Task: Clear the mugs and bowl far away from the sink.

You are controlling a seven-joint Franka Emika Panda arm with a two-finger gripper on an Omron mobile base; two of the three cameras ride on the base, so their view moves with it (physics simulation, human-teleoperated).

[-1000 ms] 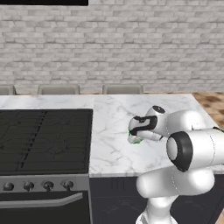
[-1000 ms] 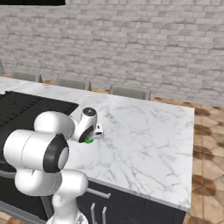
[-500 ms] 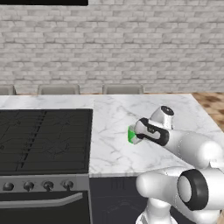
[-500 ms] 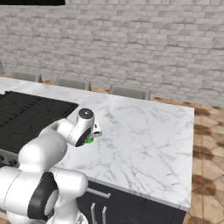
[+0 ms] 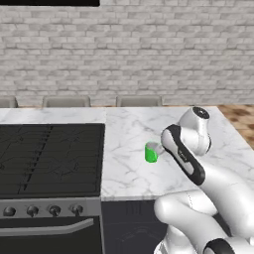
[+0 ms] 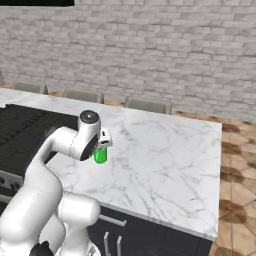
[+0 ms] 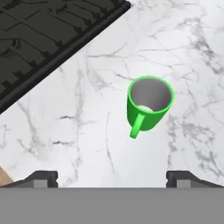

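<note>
White arm bent over the white veined marble counter [image 5: 129, 134], wrist angled down. Two-finger gripper [image 7: 111, 177] jaws spread wide, holding nothing, above the bright green cylindrical mug [image 7: 148, 106]. Mug stands upright on the counter, right of the black stove [image 5: 49, 158]. Hand view shows its grey inside and small side handle.

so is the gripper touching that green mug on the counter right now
Apart. In the hand view the gripper has its jaws spread wide, and bare marble counter shows between its tips and the upright green mug.
</note>
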